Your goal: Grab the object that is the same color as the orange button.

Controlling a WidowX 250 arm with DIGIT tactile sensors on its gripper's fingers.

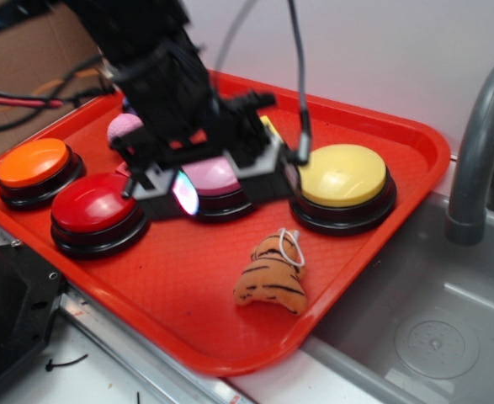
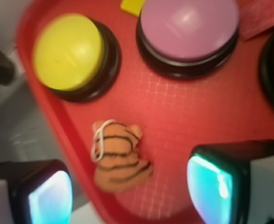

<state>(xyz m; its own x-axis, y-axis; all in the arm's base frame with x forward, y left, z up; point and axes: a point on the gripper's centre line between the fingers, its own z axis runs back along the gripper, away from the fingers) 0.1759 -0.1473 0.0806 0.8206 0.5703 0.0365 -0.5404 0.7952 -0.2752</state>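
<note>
Tool jaws apart, hovering over the striped orange plush toy near the red tray's front edge, risking nudging it off the rim.

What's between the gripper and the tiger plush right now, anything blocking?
Nothing visible. The tiger plush lies alone on bare red tray, apart from the yellow button and pink button. In the wrist view it sits between the open gripper fingers, nearer the tray edge.
</note>
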